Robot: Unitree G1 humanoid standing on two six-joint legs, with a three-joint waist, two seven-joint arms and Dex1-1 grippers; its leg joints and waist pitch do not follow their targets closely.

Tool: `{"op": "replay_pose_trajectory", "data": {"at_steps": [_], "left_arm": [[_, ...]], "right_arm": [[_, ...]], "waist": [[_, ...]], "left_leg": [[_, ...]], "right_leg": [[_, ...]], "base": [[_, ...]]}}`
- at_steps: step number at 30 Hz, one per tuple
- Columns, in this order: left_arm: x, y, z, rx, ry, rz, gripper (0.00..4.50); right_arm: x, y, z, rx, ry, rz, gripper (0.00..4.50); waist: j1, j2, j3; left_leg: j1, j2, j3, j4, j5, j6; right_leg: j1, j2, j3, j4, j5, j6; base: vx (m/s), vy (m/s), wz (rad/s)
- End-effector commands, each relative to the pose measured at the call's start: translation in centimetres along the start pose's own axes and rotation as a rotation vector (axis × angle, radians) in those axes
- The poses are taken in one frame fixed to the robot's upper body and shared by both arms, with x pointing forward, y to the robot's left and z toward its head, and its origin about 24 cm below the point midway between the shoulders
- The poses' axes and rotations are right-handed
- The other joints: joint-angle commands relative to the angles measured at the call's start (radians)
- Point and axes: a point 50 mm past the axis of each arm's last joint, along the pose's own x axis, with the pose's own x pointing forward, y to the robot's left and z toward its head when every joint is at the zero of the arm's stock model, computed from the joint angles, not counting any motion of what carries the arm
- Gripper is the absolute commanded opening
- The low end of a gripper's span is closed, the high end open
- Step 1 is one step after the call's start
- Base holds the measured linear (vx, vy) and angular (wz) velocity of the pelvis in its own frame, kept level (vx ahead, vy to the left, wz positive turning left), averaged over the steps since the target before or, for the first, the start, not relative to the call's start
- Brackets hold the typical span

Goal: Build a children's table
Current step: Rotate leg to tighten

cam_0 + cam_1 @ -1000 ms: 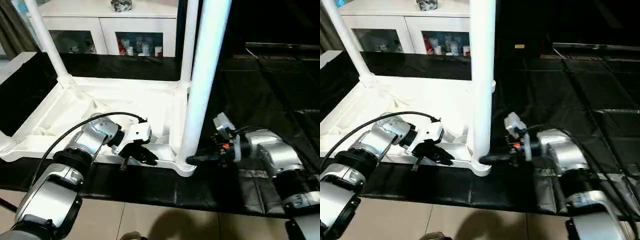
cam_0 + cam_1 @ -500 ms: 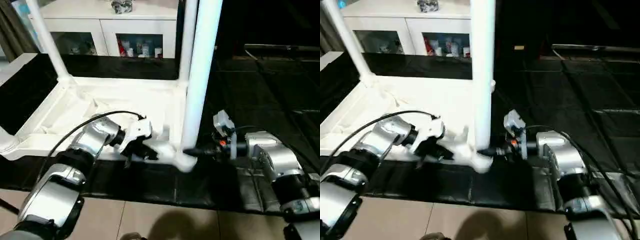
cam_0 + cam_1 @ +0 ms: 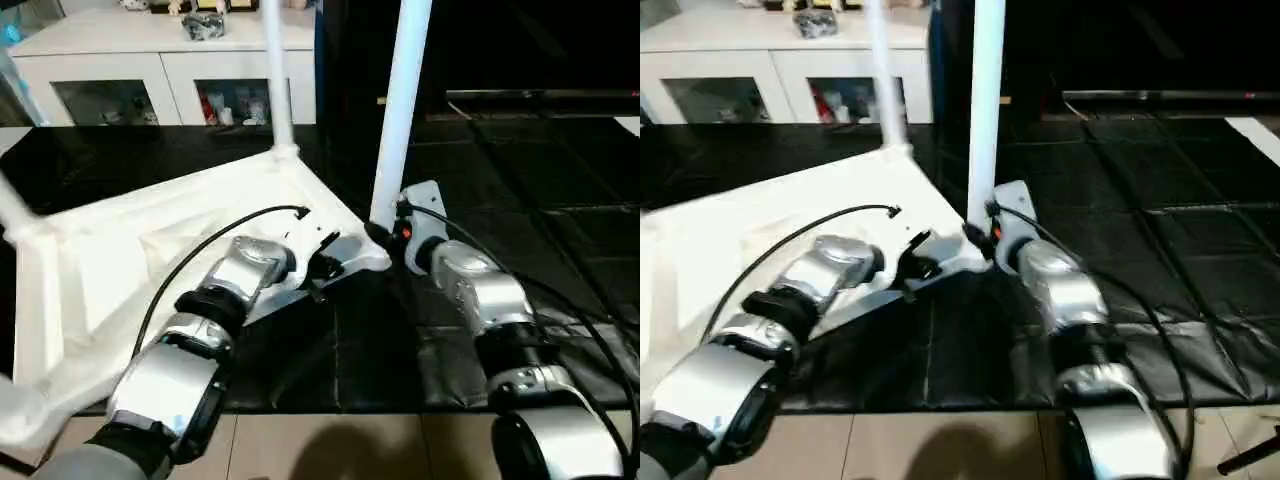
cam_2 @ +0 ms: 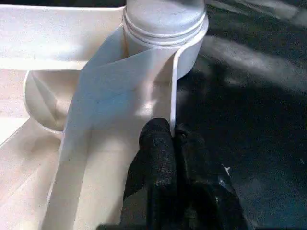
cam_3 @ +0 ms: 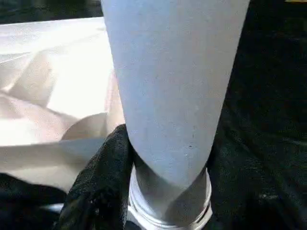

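Observation:
The white children's table (image 3: 110,270) lies upside down on the black mat, ribbed underside up. One leg (image 3: 402,110) stands in the corner socket nearest my grippers, and another leg (image 3: 272,80) stands at the far corner. My left gripper (image 3: 325,264) is shut on the thin rim (image 4: 173,86) just beside that socket (image 4: 165,19). My right gripper (image 3: 384,237) is shut around the base of the near leg (image 5: 168,96), with a black finger (image 5: 98,187) pressed against its side.
A white cabinet (image 3: 150,70) with glass-fronted shelves stands behind the table. The black mat (image 3: 560,200) stretches to the right and back. Tan floor tiles (image 3: 330,450) run along the near edge. A black cable (image 3: 200,250) loops over my left forearm.
The table has swung round on the mat: the gripped corner moved away from me, with both grippers still holding it. The camera has also shifted.

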Motion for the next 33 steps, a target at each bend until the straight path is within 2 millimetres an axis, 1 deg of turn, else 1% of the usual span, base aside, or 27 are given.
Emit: {"op": "replay_pose_trajectory", "data": {"at_steps": [1, 2, 3, 4, 5, 6, 7, 8, 9, 10, 11, 12, 13, 14, 16, 18, 19, 20, 21, 22, 23, 25, 28, 29, 31, 32, 33], "left_arm": [[1.1, -1.6, 4.3, 0.058, -0.132, -0.028, 0.00], [0.9, -1.4, 4.2, 0.067, -0.128, -0.029, 0.00], [0.8, -1.2, 4.0, 0.077, -0.125, -0.034, 0.00], [0.6, -1.0, 3.8, 0.088, -0.123, -0.043, 0.00], [0.2, -0.7, 3.5, 0.103, -0.119, -0.061, 0.00], [-0.2, -0.5, 3.2, 0.117, -0.117, -0.078, 0.00], [-0.2, -0.5, 3.2, 0.117, -0.117, -0.078, 0.00], [-0.7, -0.1, 2.7, 0.127, -0.104, -0.098, 0.00], [-1.0, 0.1, 2.5, 0.142, -0.099, -0.108, 0.00], [-1.4, 0.3, 2.2, 0.153, -0.094, -0.121, 0.00], [-1.7, 0.6, 1.9, 0.159, -0.085, -0.133, 0.00], [-2.0, 0.8, 1.7, 0.161, -0.079, -0.141, 0.00], [-2.3, 0.9, 1.5, 0.191, -0.076, -0.169, 0.00], [-2.7, 1.0, 1.2, 0.214, -0.067, -0.199, 0.00], [-3.0, 1.0, 1.0, 0.231, -0.064, -0.224, 0.00], [-3.0, 1.0, 1.0, 0.231, -0.064, -0.224, 0.00], [-3.0, 1.0, 1.0, 0.231, -0.064, -0.224, 0.00], [-3.0, 1.0, 1.0, 0.231, -0.064, -0.224, 0.00], [-3.0, 1.0, 1.0, 0.231, -0.064, -0.224, 0.00], [-3.0, 1.0, 1.0, 0.231, -0.064, -0.224, 0.00], [-3.0, 1.0, 1.0, 0.231, -0.064, -0.224, 0.00], [-3.0, 1.0, 1.0, 0.231, -0.064, -0.224, 0.00], [-3.0, 1.0, 1.0, 0.231, -0.064, -0.224, 0.00], [-3.0, 1.0, 1.0, 0.231, -0.064, -0.224, 0.00], [-3.0, 1.0, 1.0, 0.231, -0.064, -0.224, 0.00], [-3.0, 1.0, 1.0, 0.231, -0.064, -0.224, 0.00], [-3.0, 1.0, 1.0, 0.231, -0.064, -0.224, 0.00]], "right_arm": [[1.7, 5.7, -1.3, 0.021, 0.061, 0.228, 2.59], [1.5, 5.5, -1.4, 0.017, 0.057, 0.230, 2.59], [1.4, 5.2, -1.5, 0.012, 0.051, 0.232, 2.70], [1.1, 4.8, -1.6, 0.006, 0.041, 0.233, 2.70], [0.7, 4.1, -1.6, 0.001, 0.023, 0.237, 2.79], [0.3, 3.5, -1.7, 0.000, 0.013, 0.245, 2.92], [0.3, 3.5, -1.7, 0.000, 0.013, 0.245, 3.03], [-0.4, 2.5, -1.8, -0.010, -0.003, 0.263, 3.11], [-0.9, 1.8, -1.9, -0.018, -0.005, 0.273, 3.15], [-1.4, 1.3, -1.9, -0.027, -0.008, 0.285, 3.18], [-1.9, 0.7, -1.9, -0.034, -0.011, 0.298, 3.18], [-2.2, 0.3, -1.9, -0.039, -0.014, 0.308, 3.45], [-2.7, -0.2, -1.8, -0.051, -0.018, 0.336, 3.45], [-3.3, -0.6, -1.7, -0.068, -0.022, 0.370, 3.54], [-3.7, -0.9, -1.6, -0.080, -0.023, 0.400, 3.75], [-3.7, -0.9, -1.6, -0.080, -0.023, 0.400, 3.98], [-3.7, -0.9, -1.6, -0.080, -0.023, 0.400, 3.98], [-3.7, -0.9, -1.6, -0.080, -0.023, 0.400, 4.19], [-3.7, -0.9, -1.6, -0.080, -0.023, 0.400, 4.19], [-3.7, -0.9, -1.6, -0.080, -0.023, 0.400, 4.36], [-3.7, -0.9, -1.6, -0.080, -0.023, 0.400, 4.43], [-3.7, -0.9, -1.6, -0.080, -0.023, 0.400, 4.48], [-3.7, -0.9, -1.6, -0.080, -0.023, 0.400, 4.48], [-3.7, -0.9, -1.6, -0.080, -0.023, 0.400, 4.48], [-3.7, -0.9, -1.6, -0.080, -0.023, 0.400, 4.48], [-3.7, -0.9, -1.6, -0.080, -0.023, 0.400, 4.48], [-3.7, -0.9, -1.6, -0.080, -0.023, 0.400, 4.48]], "waist": [[0.002, -0.015, -0.065], [0.005, -0.018, -0.067], [0.007, -0.017, -0.068], [0.009, -0.017, -0.070], [0.011, -0.015, -0.073], [0.012, -0.015, -0.073], [0.012, -0.014, -0.075], [0.014, -0.014, -0.078], [0.016, -0.016, -0.079], [0.019, -0.015, -0.078], [0.021, -0.016, -0.077], [0.026, -0.016, -0.075], [0.027, -0.016, -0.075], [0.034, -0.014, -0.075], [0.035, -0.014, -0.076], [0.035, -0.013, -0.074], [0.034, -0.014, -0.074], [0.036, -0.012, -0.074], [0.040, -0.013, -0.074], [0.041, -0.012, -0.074], [0.044, -0.013, -0.074], [0.048, -0.014, -0.076], [0.054, -0.015, -0.082], [0.056, -0.015, -0.084], [0.056, -0.016, -0.082], [0.057, -0.015, -0.078], [0.057, -0.015, -0.077]], "left_leg": [[0.009, 0.073, -0.036, -0.071, -0.167, 0.053], [0.000, 0.069, -0.033, -0.066, -0.125, 0.071], [0.000, 0.068, -0.031, -0.065, -0.107, 0.081], [-0.001, 0.068, -0.032, -0.064, -0.096, 0.087], [-0.004, 0.073, -0.033, -0.062, -0.067, 0.101], [-0.005, 0.074, -0.034, -0.062, -0.061, 0.108], [-0.005, 0.075, -0.035, -0.061, -0.054, 0.114], [-0.007, 0.080, -0.036, -0.058, -0.035, 0.128], [-0.007, 0.081, -0.034, -0.055, -0.025, 0.145], [-0.009, 0.081, -0.034, -0.055, -0.023, 0.153], [-0.007, 0.083, -0.033, -0.055, -0.033, 0.159], [-0.008, 0.081, -0.030, -0.054, -0.048, 0.158], [-0.008, 0.081, -0.030, -0.054, -0.052, 0.152], [-0.010, 0.080, -0.031, -0.054, -0.059, 0.145], [-0.010, 0.082, -0.032, -0.055, -0.063, 0.139], [-0.010, 0.085, -0.032, -0.055, -0.073, 0.126], [-0.010, 0.085, -0.032, -0.055, -0.075, 0.122], [-0.008, 0.085, -0.031, -0.055, -0.081, 0.114], [-0.007, 0.086, -0.031, -0.056, -0.083, 0.108], [-0.007, 0.085, -0.031, -0.056, -0.083, 0.106], [-0.007, 0.086, -0.031, -0.056, -0.081, 0.103], [-0.007, 0.086, -0.031, -0.055, -0.072, 0.103], [-0.012, 0.084, -0.031, -0.049, -0.029, 0.117], [-0.015, 0.085, -0.032, -0.044, -0.001, 0.134], [-0.017, 0.084, -0.032, -0.043, -0.001, 0.139], [-0.018, 0.081, -0.030, -0.044, -0.031, 0.138], [-0.018, 0.080, -0.029, -0.046, -0.051, 0.128]], "right_leg": [[0.037, -0.110, 0.078, -0.077, -0.264, -0.133], [0.044, -0.112, 0.080, -0.066, -0.213, -0.153], [0.045, -0.114, 0.080, -0.063, -0.197, -0.156], [0.046, -0.113, 0.079, -0.062, -0.186, -0.156], [0.046, -0.112, 0.079, -0.054, -0.144, -0.158], [0.046, -0.111, 0.078, -0.053, -0.131, -0.160], [0.046, -0.109, 0.078, -0.048, -0.111, -0.163], [0.044, -0.111, 0.079, -0.041, -0.066, -0.174], [0.043, -0.111, 0.078, -0.035, -0.030, -0.185], [0.044, -0.112, 0.078, -0.036, -0.024, -0.190], [0.042, -0.111, 0.078, -0.036, -0.029, -0.190], [0.042, -0.113, 0.077, -0.041, -0.055, -0.190], [0.043, -0.113, 0.077, -0.042, -0.068, -0.189], [0.045, -0.115, 0.078, -0.044, -0.092, -0.180], [0.042, -0.111, 0.076, -0.043, -0.101, -0.175], [0.037, -0.112, 0.077, -0.044, -0.115, -0.178], [0.037, -0.112, 0.077, -0.043, -0.118, -0.179], [0.035, -0.113, 0.078, -0.046, -0.131, -0.180], [0.034, -0.113, 0.079, -0.046, -0.136, -0.180], [0.034, -0.113, 0.079, -0.046, -0.136, -0.179], [0.034, -0.113, 0.080, -0.044, -0.132, -0.179], [0.035, -0.114, 0.080, -0.042, -0.119, -0.179], [0.035, -0.114, 0.080, -0.032, -0.063, -0.183], [0.031, -0.113, 0.080, -0.024, -0.018, -0.190], [0.029, -0.112, 0.080, -0.024, -0.015, -0.192], [0.029, -0.113, 0.078, -0.032, -0.060, -0.186], [0.030, -0.113, 0.078, -0.038, -0.105, -0.176]], "base": [[0.000, 0.000, 0.00], [0.000, 0.000, 0.00], [0.000, 0.000, 0.00], [0.000, 0.000, 0.00], [0.000, 0.000, 0.00], [0.000, 0.000, 0.00], [0.000, 0.000, 0.00], [0.000, 0.000, 0.00], [0.000, 0.000, 0.00], [0.000, 0.000, 0.00], [0.000, 0.000, 0.00], [0.000, 0.000, 0.00], [0.000, 0.000, 0.00], [0.000, 0.000, 0.00], [0.000, 0.000, 0.00], [0.000, 0.000, 0.00], [0.000, 0.000, 0.00], [0.000, 0.000, 0.00], [0.000, 0.000, 0.00], [0.000, 0.000, 0.00], [0.000, 0.000, 0.00], [0.000, 0.000, 0.00], [0.000, 0.000, 0.00], [0.000, 0.000, 0.00], [0.000, 0.000, 0.00], [0.000, 0.000, 0.00], [0.000, 0.000, 0.00]]}}
